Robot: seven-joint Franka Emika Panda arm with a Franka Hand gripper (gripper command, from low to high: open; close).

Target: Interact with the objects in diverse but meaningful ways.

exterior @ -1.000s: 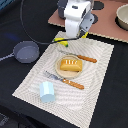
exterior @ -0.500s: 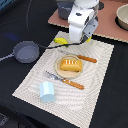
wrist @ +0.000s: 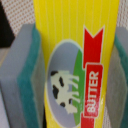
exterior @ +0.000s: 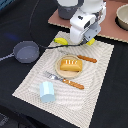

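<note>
- The white robot gripper [exterior: 83,36] is low over the far edge of the striped beige placemat [exterior: 97,82], and its body hides most of what is under it.
- In the wrist view, the flat yellow butter packet with a red mark and a cow picture [wrist: 75,65] sits between the two grey fingers with green pads [wrist: 27,80]; the pads seem to press it on both sides, so the gripper is pinching the packet.
- A yellow banana [exterior: 60,41] lies just beside the gripper, on the exterior view's left.
- The orange-brown bread loaf [exterior: 70,64] rests on a round beige plate [exterior: 59,71] in the middle of the placemat.
- A fork with an orange handle [exterior: 66,80] lies near the plate, and a knife with an orange handle [exterior: 86,59] lies on its far side.
- The light blue cup [exterior: 47,91] stands on the near part of the placemat.
- The dark grey pot [exterior: 25,51] sits on the black table [exterior: 15,25], beside the placemat on the exterior view's left.
</note>
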